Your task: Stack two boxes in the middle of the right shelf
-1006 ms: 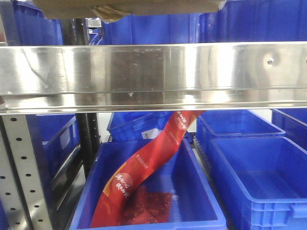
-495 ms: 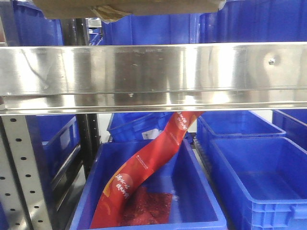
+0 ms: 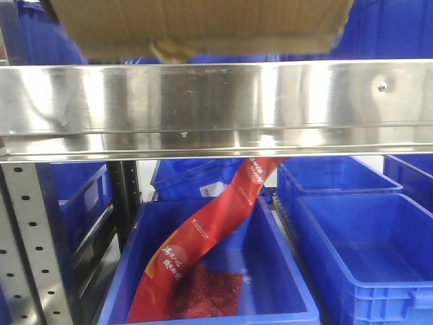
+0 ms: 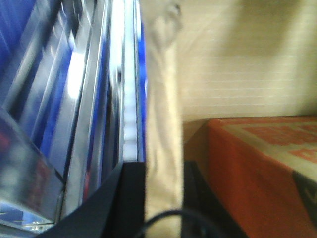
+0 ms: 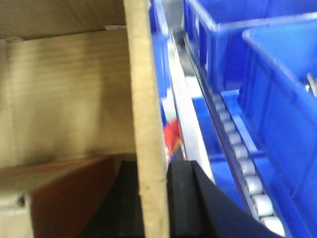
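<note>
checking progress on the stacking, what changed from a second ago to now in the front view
The cardboard box has come down and shows far more at the top of the front view, now reaching the shelf rail. Both grippers, left and right, clamp its walls. The rail, blue bins and red bag have not moved.

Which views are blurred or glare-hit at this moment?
Front view: sharp except for the blurred box, but glare streaks the shelf rail. Left wrist view: soft, rack smeared, bright highlight; the box wall is in the left gripper. Right wrist view: mildly blurred, right gripper clamps cardboard.
</note>
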